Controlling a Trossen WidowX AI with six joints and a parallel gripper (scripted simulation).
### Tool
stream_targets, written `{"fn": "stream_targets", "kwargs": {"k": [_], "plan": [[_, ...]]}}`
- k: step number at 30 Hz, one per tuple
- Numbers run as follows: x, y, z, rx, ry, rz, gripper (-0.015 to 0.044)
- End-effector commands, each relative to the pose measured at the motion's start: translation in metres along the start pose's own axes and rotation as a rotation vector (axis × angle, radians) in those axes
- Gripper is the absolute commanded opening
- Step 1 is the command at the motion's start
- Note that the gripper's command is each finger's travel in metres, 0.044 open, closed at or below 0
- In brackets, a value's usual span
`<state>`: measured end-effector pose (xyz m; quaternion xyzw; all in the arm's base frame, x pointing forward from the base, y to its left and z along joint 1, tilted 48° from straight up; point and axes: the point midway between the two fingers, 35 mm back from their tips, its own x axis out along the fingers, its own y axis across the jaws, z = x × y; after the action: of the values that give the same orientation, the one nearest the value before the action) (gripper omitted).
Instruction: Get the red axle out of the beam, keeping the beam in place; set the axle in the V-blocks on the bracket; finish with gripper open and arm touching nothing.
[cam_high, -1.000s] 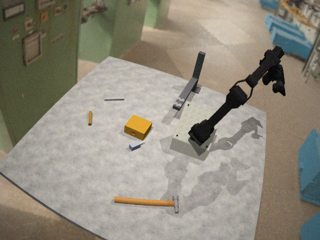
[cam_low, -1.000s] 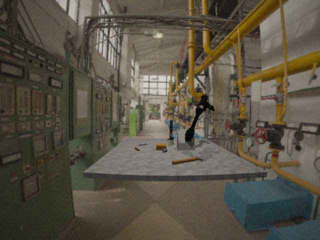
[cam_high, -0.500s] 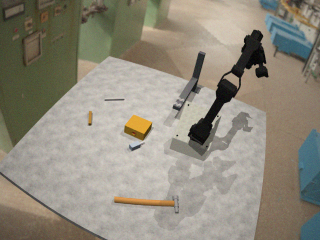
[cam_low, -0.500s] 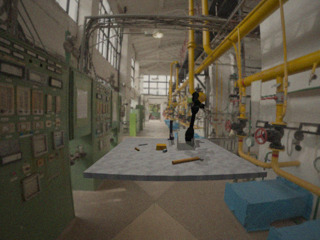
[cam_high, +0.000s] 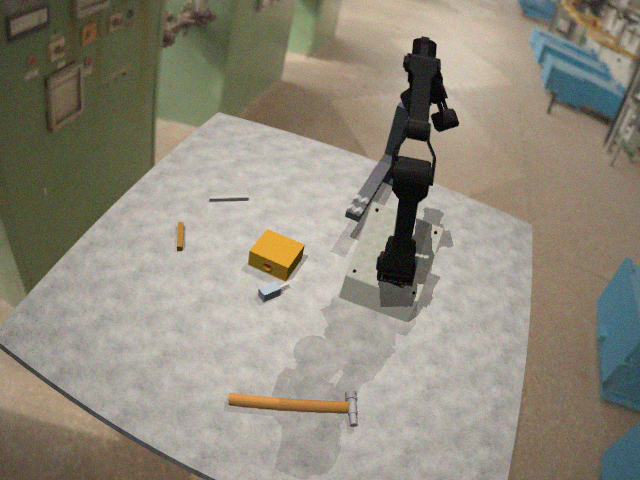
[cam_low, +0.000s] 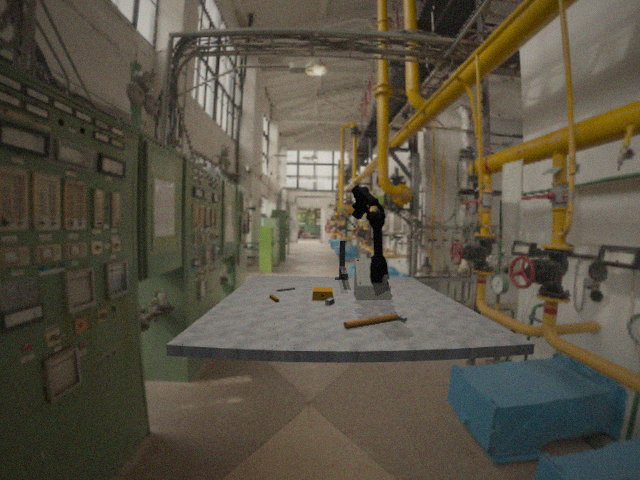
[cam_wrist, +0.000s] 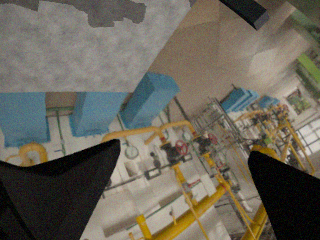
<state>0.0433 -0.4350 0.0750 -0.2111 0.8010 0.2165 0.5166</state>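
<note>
While the gripper hangs spread and empty, red axle sits inside yellow beam, blue-grey block near beam.

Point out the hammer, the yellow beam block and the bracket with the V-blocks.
Hammer (cam_high: 289, 404) (cam_low: 371, 321): top and exterior views, wooden handle.
Yellow beam block (cam_high: 277, 245) (cam_low: 322, 291): both, its body.
Bracket (cam_high: 373, 180) (cam_low: 342, 255): top, arm; exterior, upright.
</note>
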Motion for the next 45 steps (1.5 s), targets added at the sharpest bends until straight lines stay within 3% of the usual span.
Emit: {"fn": "stream_targets", "kwargs": {"k": [1,13,26,36,45], "plan": [[-0.024,-0.011,0.068,-0.057,-0.095,-0.067,0.044],[-0.086,0.018,0.25,-0.209,-0.433,-0.133,0.044],[-0.14,0.153,0.404,-0.408,-0.782,0.049,0.044],[-0.16,0.297,0.452,-0.558,-0.941,0.365,0.044],[-0.156,0.304,0.458,-0.561,-0.942,0.372,0.044]]}}
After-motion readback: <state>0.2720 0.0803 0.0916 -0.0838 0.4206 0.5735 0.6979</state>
